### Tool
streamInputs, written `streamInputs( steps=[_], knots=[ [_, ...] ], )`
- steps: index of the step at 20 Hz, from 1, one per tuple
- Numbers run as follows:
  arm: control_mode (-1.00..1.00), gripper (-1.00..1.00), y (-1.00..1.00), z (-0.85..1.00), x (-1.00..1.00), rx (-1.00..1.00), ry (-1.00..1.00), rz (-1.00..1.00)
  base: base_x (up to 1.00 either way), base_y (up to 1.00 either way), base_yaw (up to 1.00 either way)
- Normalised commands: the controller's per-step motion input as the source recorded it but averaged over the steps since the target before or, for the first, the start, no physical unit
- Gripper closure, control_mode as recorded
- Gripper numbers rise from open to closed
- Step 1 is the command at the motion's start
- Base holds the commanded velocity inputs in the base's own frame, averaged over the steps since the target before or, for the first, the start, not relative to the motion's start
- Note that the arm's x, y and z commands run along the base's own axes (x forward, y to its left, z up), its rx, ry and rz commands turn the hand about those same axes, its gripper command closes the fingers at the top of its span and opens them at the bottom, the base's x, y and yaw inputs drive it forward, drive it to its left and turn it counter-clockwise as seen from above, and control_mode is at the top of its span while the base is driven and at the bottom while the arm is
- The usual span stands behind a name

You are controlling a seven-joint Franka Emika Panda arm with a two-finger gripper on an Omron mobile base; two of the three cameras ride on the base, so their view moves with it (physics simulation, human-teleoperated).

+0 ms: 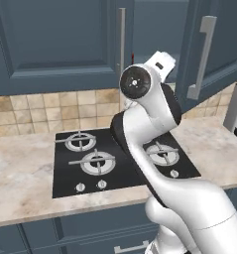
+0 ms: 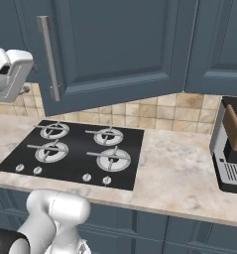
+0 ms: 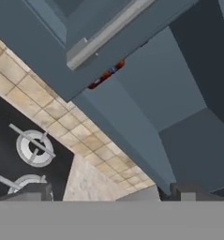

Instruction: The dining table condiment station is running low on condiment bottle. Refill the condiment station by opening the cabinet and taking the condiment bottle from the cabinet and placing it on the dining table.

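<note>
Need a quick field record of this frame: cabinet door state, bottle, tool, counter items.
cabinet: right door swung open, left door shut
condiment bottle: partly visible in the hand view, behind the shut door's edge, inside the cabinet
tool: open, empty, raised in front of the cabinet opening, touching nothing
hob: black, four burners, on the stone counter
coffee machine: right end of the counter
</note>
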Motion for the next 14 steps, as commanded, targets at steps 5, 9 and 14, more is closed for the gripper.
streamInputs(
  steps=[5,9,14],
  knots=[
    [-1.00,-1.00,-0.69,0.00,-0.24,-0.09,0.00,-0.04,0.00,0.00,0.00],
    [-1.00,-1.00,-0.82,0.00,-0.78,-0.03,0.00,-0.09,0.00,0.00,0.00],
    [-1.00,-1.00,-0.78,0.00,-0.95,0.00,0.00,-0.14,0.00,0.00,0.00]
  ],
)
